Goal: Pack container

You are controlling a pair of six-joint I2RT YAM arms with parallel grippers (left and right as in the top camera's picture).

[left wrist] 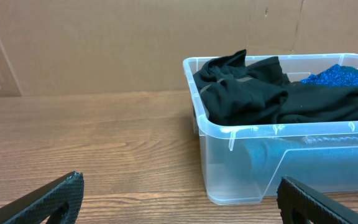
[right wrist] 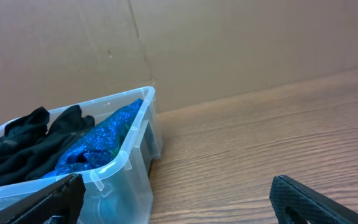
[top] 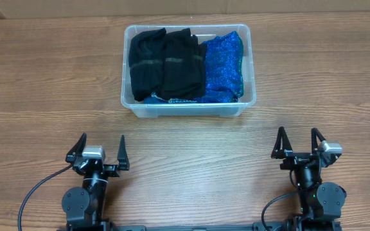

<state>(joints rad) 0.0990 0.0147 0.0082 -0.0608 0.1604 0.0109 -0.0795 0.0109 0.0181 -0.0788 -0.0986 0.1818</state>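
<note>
Container (top: 188, 110) sits on the far half of the counter (top: 44, 96), well apart from both arms, full of black clothes (top: 166, 64) and a blue sparkly cloth (top: 223, 64). Both sets of jaws are wide open and hold nothing. The bin is likely light, stiff, slick plastic; I'd take it by the thick rim at the short ends.

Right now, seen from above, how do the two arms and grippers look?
Both arms are black with round joints. The left gripper and right gripper each have two thin black fingers tapering to points, with a small grey block behind. A black cable leaves each base; the right arm shows a green light.
</note>
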